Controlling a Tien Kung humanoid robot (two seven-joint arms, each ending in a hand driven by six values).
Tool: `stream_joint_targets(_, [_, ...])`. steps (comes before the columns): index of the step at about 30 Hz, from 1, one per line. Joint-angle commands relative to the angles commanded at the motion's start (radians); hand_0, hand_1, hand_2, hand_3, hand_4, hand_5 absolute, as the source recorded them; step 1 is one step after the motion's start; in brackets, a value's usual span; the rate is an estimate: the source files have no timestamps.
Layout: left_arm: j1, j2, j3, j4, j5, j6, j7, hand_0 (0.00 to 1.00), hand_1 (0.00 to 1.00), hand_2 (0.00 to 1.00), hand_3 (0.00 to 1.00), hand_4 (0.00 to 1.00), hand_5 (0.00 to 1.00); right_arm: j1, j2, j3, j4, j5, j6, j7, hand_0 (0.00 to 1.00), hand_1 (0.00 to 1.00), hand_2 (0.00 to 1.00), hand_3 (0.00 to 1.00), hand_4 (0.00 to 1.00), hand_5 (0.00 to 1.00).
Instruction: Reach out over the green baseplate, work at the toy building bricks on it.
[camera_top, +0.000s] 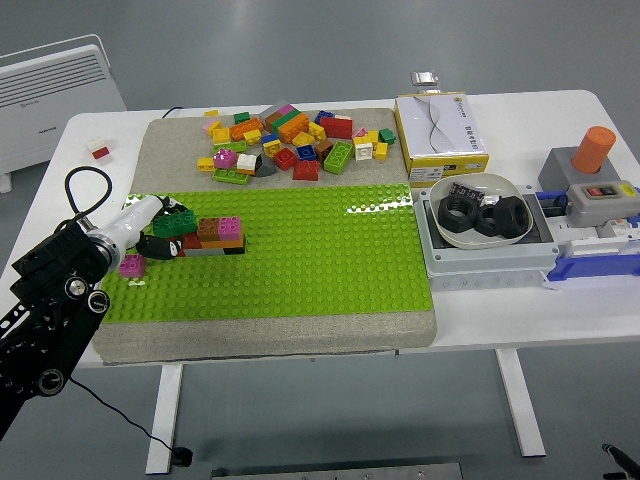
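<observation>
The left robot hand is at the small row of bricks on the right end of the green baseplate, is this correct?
Not quite. In the head view the left robot hand is at the row of bricks on the left end of the green baseplate, not the right.

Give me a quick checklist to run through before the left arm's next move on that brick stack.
1. Left robot hand at the dark green brick: ok.
2. Firm grasp on it: cannot tell.
3. Stack seated on the green baseplate: ok.
4. Pink brick clear of the hand: ok.
5. Loose brick pile out of the way: ok.
6. Right arm in view: only the fingertips.
</observation>
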Motion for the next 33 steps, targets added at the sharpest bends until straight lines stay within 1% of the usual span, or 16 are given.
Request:
stream_joint_targets(3, [0.000,0.002,0.000,-0.001,0.000,-0.012,0.000,0.962,0.926,0.879,0.784,0.516,0.002,0.000,0.000,0.000,0.000,0.000,0.000,0.000,0.672,0.633,0.680,0.694,0.705,0.958])
stream_joint_targets(4, [0.000,0.002,0.001,-0.001,0.000,-0.017,0.000,0.963,0.927,0.882,0.791,0.547,0.002,0.000,0.000,0.000,0.000,0.000,0.000,0.000,0.672,0.633,0.681,0.694,0.705,0.957])
stream_joint_targets(8, [0.001,0.003,0.002,-0.001,-0.001,-0.038,0.000,0.963,0.927,0.882,0.791,0.547,0.002,0.000,0.000,0.000,0.000,0.000,0.000,0.000,0.672,0.633,0.681,0.694,0.705,0.957])
stream_joint_targets(9, [0.001,0.003,0.002,-0.001,-0.001,-0.041,0.000,0.963,0.927,0.882,0.791,0.547,0.002,0.000,0.000,0.000,0.000,0.000,0.000,0.000,0.672,0.633,0.681,0.694,0.705,0.957])
stream_joint_targets(10, [0.001,0.003,0.003,-0.001,-0.002,-0.044,-0.001,0.964,0.936,0.894,0.803,0.569,0.002,0.000,0.000,0.000,0.000,0.000,-0.001,0.000,0.673,0.633,0.680,0.691,0.705,0.958])
stream_joint_targets(15, [-0.001,0.004,0.001,-0.001,-0.001,-0.054,-0.008,0.964,0.936,0.894,0.803,0.569,0.002,0.000,0.000,0.000,0.001,0.000,-0.001,0.000,0.673,0.633,0.680,0.691,0.705,0.958])
stream_joint_targets(16, [-0.001,0.005,0.001,-0.002,0.000,-0.056,-0.010,0.972,0.941,0.908,0.835,0.614,0.002,0.001,0.000,0.000,0.001,0.000,-0.001,0.000,0.673,0.633,0.680,0.691,0.705,0.958])
stream_joint_targets(21, [-0.003,0.006,0.000,-0.002,0.004,-0.065,-0.016,0.972,0.941,0.908,0.835,0.614,0.002,0.001,0.000,0.000,0.001,0.000,-0.001,0.000,0.673,0.633,0.680,0.691,0.705,0.958])
stream_joint_targets(22, [-0.003,0.006,0.000,-0.002,0.004,-0.066,-0.018,0.974,0.951,0.932,0.890,0.742,0.002,0.001,0.000,0.000,0.001,0.000,-0.001,0.000,0.675,0.632,0.680,0.689,0.704,0.956])
stream_joint_targets(27, [-0.003,0.007,-0.001,-0.002,0.011,-0.064,-0.026,0.974,0.951,0.932,0.890,0.742,0.002,0.001,-0.001,0.000,0.001,0.000,-0.001,0.000,0.675,0.632,0.680,0.689,0.704,0.956])
stream_joint_targets(28, [-0.004,0.007,-0.001,-0.002,0.013,-0.061,-0.029,0.978,0.957,0.944,0.910,0.792,0.002,0.001,-0.001,0.000,0.001,0.000,-0.001,0.000,0.675,0.632,0.680,0.689,0.704,0.956])
stream_joint_targets(33, [-0.005,0.010,0.000,-0.003,0.019,-0.044,-0.040,0.978,0.957,0.944,0.910,0.792,0.002,0.001,-0.001,0.000,0.001,0.000,-0.002,0.000,0.675,0.632,0.680,0.689,0.704,0.956])
